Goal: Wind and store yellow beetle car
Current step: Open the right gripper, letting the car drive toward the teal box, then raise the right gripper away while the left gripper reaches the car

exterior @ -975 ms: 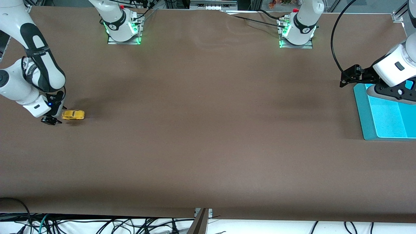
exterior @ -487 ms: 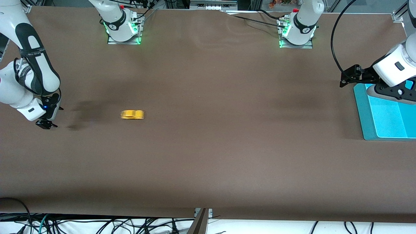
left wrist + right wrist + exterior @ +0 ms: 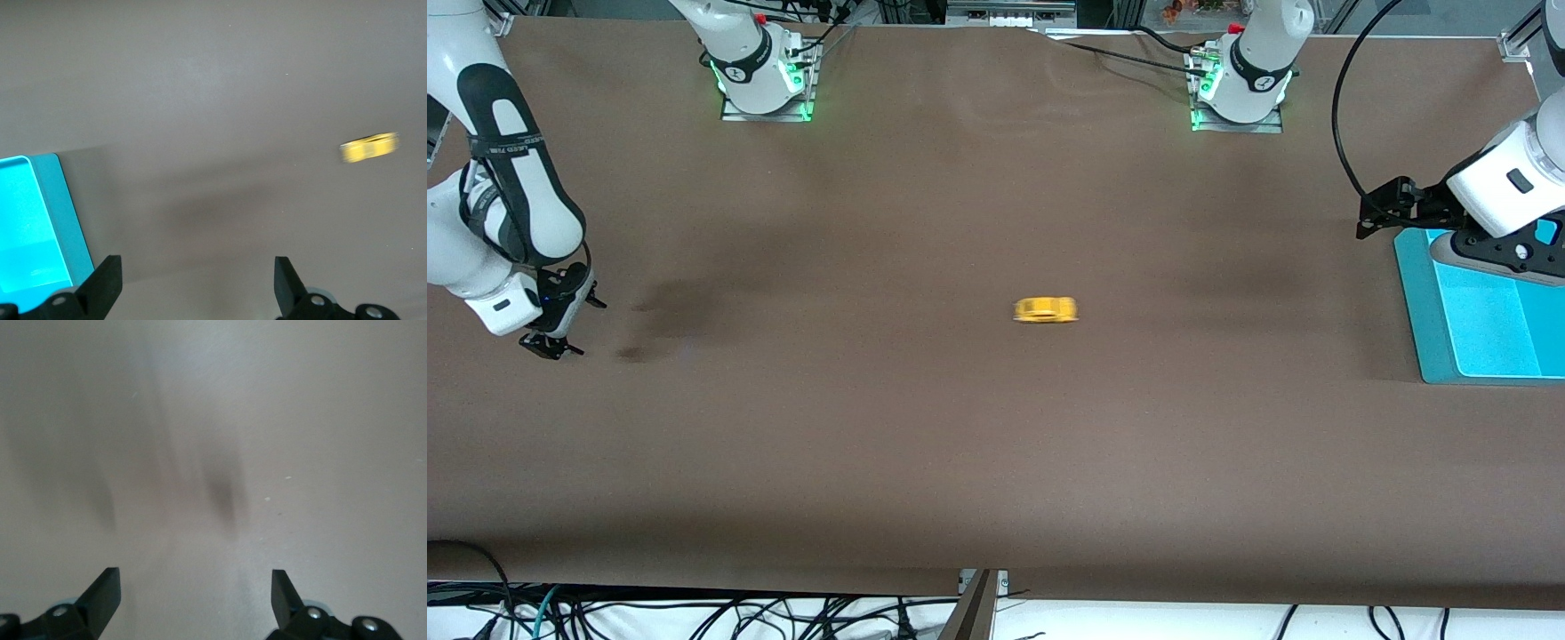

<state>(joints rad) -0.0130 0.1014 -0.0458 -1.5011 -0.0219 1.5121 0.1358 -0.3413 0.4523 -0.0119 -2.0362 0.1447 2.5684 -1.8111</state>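
The yellow beetle car point(image 3: 1046, 309) is on the brown table near its middle, blurred by motion. It also shows in the left wrist view point(image 3: 369, 147). My right gripper point(image 3: 560, 329) is open and empty, low over the table at the right arm's end. My left gripper point(image 3: 1383, 209) is open and empty, over the table beside the cyan tray point(image 3: 1418, 311) at the left arm's end. The tray's rim shows in the left wrist view point(image 3: 67, 213).
The two arm bases point(image 3: 765, 80) point(image 3: 1240, 89) stand at the table's edge farthest from the front camera. Cables hang below the table's near edge point(image 3: 978, 582).
The car left my right gripper and has rolled across the table toward the left arm's end. My right gripper has drawn back a little. The left arm has not moved.
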